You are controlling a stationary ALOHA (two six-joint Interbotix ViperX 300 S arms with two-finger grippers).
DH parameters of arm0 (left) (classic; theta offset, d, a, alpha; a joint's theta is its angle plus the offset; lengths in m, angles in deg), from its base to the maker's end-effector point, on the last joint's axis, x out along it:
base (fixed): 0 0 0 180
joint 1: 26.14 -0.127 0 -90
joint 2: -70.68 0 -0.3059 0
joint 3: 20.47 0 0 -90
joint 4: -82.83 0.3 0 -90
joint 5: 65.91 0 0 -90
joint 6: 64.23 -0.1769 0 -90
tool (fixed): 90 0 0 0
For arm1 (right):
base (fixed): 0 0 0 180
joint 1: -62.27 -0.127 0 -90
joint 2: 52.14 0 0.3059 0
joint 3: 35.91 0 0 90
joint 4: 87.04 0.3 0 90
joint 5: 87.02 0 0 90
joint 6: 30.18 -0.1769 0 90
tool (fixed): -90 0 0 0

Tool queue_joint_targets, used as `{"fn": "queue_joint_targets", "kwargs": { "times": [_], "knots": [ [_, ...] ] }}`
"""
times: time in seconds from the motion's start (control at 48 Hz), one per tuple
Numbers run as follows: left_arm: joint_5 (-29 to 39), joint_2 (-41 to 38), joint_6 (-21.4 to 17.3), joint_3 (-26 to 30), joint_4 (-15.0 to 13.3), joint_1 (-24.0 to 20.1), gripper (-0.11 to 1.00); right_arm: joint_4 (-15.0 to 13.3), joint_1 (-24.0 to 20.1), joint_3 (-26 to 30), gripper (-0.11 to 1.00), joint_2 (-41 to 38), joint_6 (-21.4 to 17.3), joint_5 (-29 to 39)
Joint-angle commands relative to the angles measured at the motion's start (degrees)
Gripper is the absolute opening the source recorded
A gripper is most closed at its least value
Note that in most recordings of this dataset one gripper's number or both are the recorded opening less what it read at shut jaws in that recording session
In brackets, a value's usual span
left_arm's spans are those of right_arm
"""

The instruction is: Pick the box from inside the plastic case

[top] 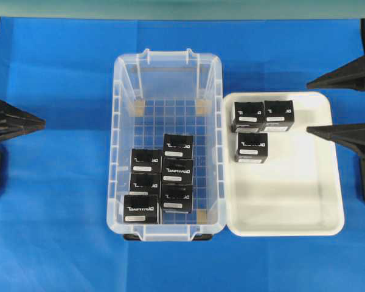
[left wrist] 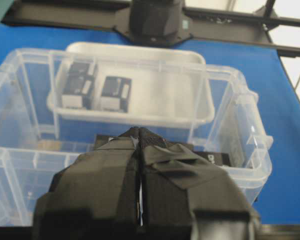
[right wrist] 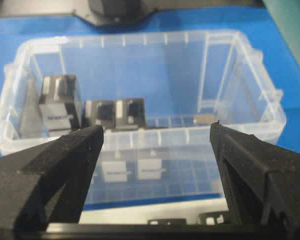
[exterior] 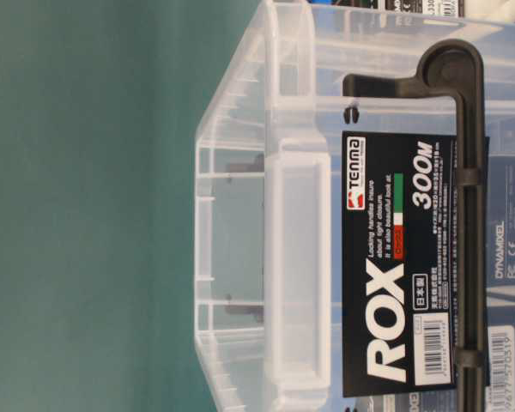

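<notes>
Boxes (top: 177, 146) crowd plastic case (top: 168, 61) (white tray (top: 292, 207) beside).

You saw a clear, glossy plastic case (top: 168, 67) on matt blue cloth (top: 55, 231), matt black boxes (top: 177, 146) with white paper labels, and a smooth opaque white tray (top: 292, 213) at right.

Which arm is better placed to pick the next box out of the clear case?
Probably the right. The right gripper stands open, facing the plastic case and its boxes. The left gripper is shut.
</notes>
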Motion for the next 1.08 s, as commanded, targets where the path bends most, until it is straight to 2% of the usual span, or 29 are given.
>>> {"fn": "queue_joint_targets", "kwargs": {
  "times": [0.0, 0.188, 0.271, 0.667, 1.063],
  "knots": [
    [-0.35, -0.62, -0.09, 1.49, 0.18, -0.09, -0.01, 0.44, -0.18, 0.26, 0.9, 0.0, -0.88, -0.7],
    [-0.26, -0.7, -0.18, 1.41, 0.18, -0.09, -0.01, 0.44, -0.26, -0.09, 0.9, 0.09, -4.39, -0.7],
    [-0.26, -0.79, -0.26, 1.41, 0.18, -0.09, -0.01, 0.44, -0.53, -0.7, 0.9, 0.0, -4.83, -0.7],
    [0.26, -1.23, 0.44, 1.32, 0.18, 0.09, -0.01, 0.35, -0.97, -1.49, 0.9, 0.35, -4.48, -0.26],
    [2.81, -1.23, -0.62, 1.32, 0.18, 0.44, -0.01, -0.18, -0.88, -3.34, 0.9, 5.01, -4.75, -0.26]
  ]
}}
